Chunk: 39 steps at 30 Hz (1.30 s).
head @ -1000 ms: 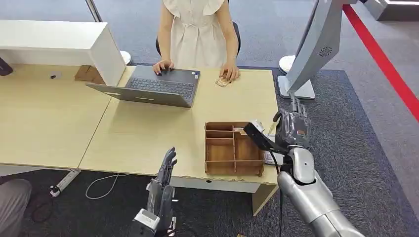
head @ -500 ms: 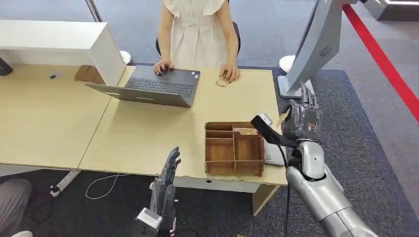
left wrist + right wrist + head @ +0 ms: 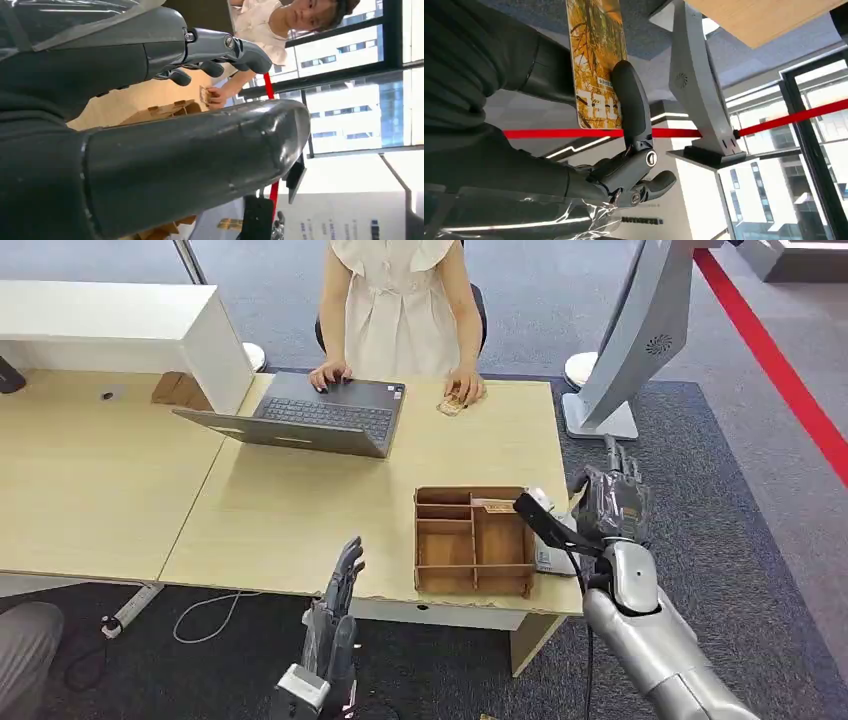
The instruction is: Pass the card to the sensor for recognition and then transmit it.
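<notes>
My right hand (image 3: 610,502) hovers just off the table's right edge, beside the wooden divided box (image 3: 472,540). It pinches a yellow-orange card (image 3: 596,55) with a foliage print between thumb and a finger (image 3: 629,105). A small white device (image 3: 547,556) lies on the table between the box and this hand, partly hidden by my wrist camera. My left hand (image 3: 340,585) hangs below the table's front edge, fingers (image 3: 220,47) straight and apart, holding nothing.
A person in a pale dress (image 3: 400,300) sits at the far side, one hand on a laptop (image 3: 310,420), the other on a small card (image 3: 452,405). Another card (image 3: 495,506) lies in the box. A tall grey stand (image 3: 640,330) with a white base rises right of the table.
My right hand with the card swung out to the right away from the box, then dropped back a little. My left hand has barely shifted.
</notes>
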Motion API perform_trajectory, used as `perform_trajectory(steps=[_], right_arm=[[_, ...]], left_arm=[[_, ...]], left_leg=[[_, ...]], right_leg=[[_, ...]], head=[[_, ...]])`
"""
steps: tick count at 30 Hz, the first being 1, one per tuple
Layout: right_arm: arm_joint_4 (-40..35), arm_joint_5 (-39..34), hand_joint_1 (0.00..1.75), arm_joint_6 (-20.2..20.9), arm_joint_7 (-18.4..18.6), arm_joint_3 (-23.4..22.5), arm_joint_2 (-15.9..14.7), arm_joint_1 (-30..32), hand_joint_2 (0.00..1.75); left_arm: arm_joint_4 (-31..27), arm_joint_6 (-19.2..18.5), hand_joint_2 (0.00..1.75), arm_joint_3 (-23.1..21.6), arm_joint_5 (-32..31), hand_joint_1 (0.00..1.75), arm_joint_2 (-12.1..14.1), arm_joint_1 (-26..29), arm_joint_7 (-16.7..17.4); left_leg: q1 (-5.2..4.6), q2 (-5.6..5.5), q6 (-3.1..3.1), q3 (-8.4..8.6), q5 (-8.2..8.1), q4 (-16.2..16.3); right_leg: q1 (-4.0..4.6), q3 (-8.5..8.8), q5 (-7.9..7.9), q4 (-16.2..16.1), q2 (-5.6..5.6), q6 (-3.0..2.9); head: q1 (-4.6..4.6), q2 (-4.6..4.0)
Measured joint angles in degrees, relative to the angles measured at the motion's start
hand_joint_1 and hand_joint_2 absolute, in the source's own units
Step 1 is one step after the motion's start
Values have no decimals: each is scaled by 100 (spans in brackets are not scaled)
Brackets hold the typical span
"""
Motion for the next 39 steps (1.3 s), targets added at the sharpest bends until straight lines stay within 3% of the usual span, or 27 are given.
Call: perform_trajectory(steps=[39], right_arm=[[1359,-378,175,-70,-686,-214,498,103,175]], left_arm=[[-118,0,0,439,-424,0,-39,385,90]], left_leg=[[0,1,0,3,0,0]], right_leg=[[0,1,0,-1,0,0]], head=[[0,0]])
